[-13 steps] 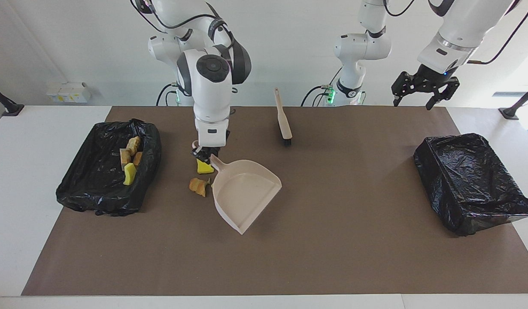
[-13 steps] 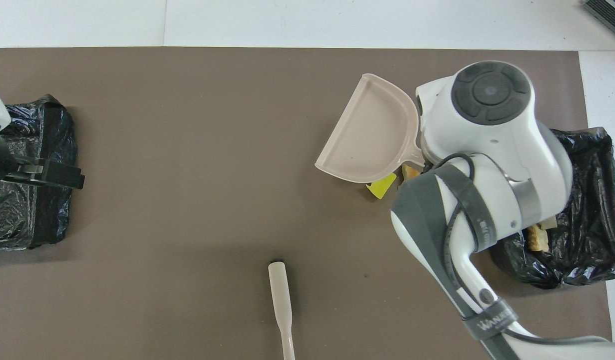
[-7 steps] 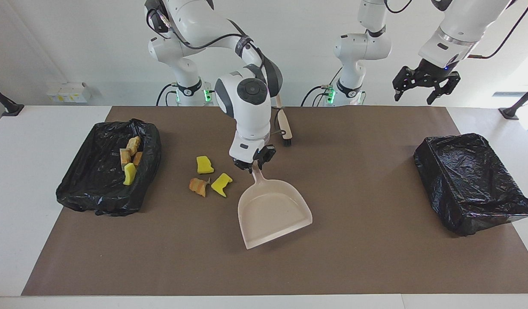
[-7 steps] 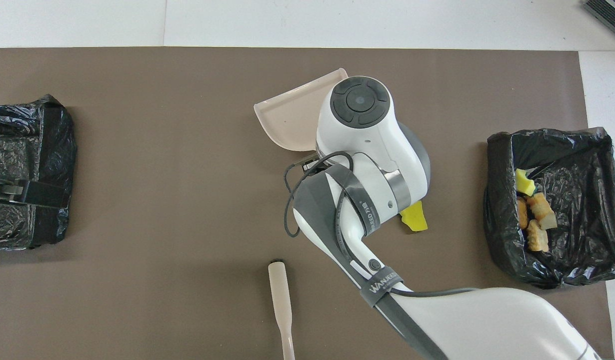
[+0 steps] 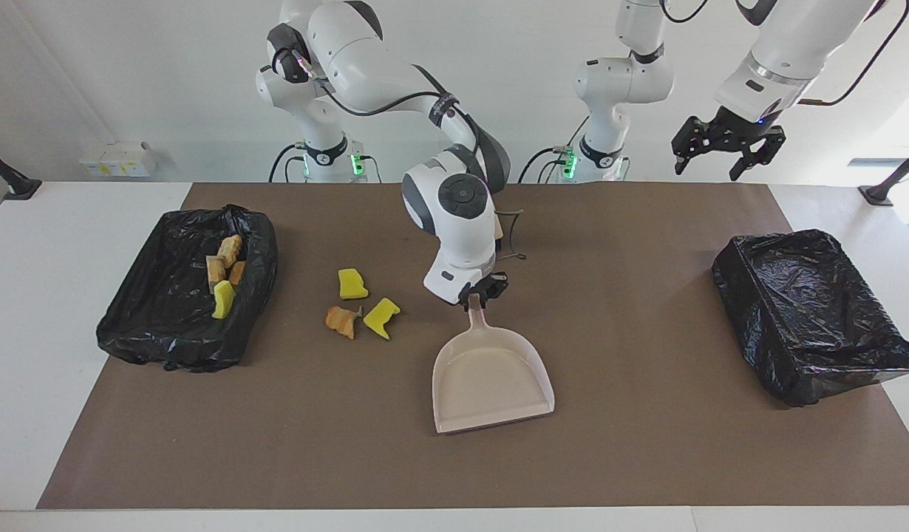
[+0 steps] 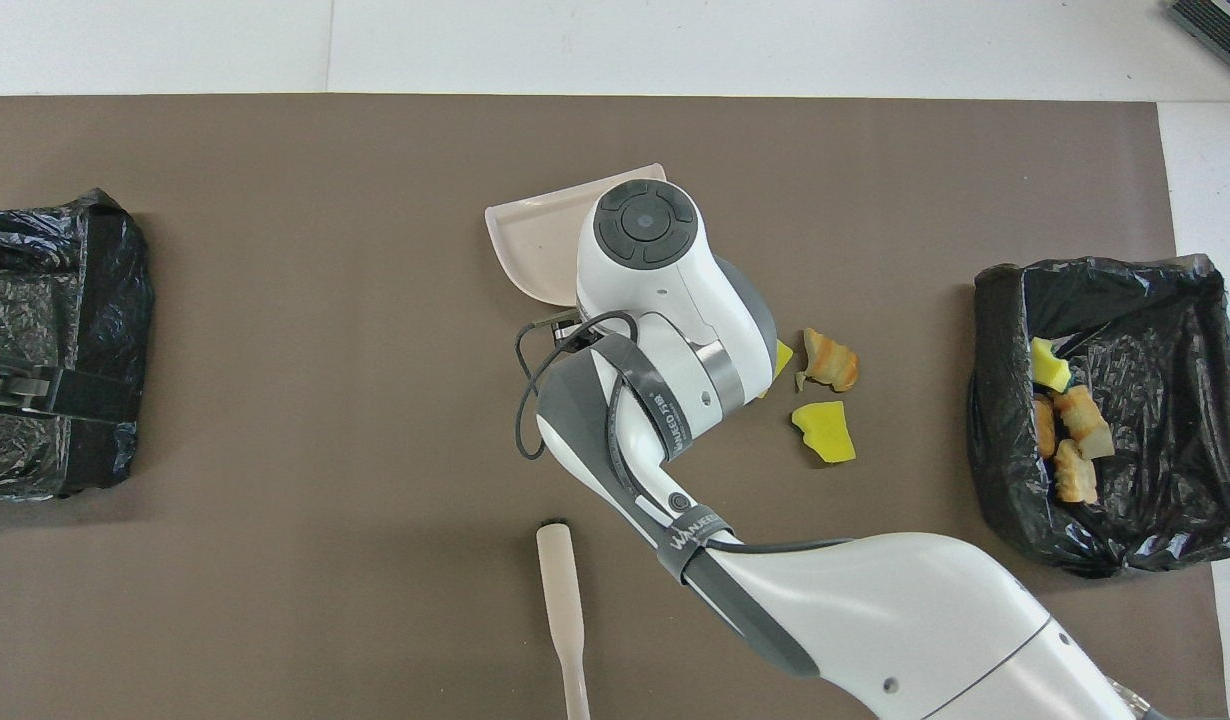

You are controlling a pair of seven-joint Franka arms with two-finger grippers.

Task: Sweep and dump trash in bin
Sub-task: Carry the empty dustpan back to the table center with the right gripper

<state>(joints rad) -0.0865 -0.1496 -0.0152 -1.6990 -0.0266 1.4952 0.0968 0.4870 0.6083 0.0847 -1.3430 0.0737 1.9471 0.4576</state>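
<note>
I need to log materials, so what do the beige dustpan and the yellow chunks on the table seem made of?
Beige dustpan: likely moulded plastic, smooth with a faint sheen and one-piece rim. Right gripper is shut on its handle. Yellow chunks: probably foam, matte with rough torn edges.

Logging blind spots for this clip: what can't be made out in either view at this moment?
- Brush: facing view, right arm hides it; overhead view, bottom edge cuts off its handle end.
- Right gripper: overhead view, its own arm covers it and the dustpan handle.
- One yellow piece: overhead view, mostly under the arm.
- Left gripper: overhead view, only a dark part shows over the bin at the left arm's end.
</note>
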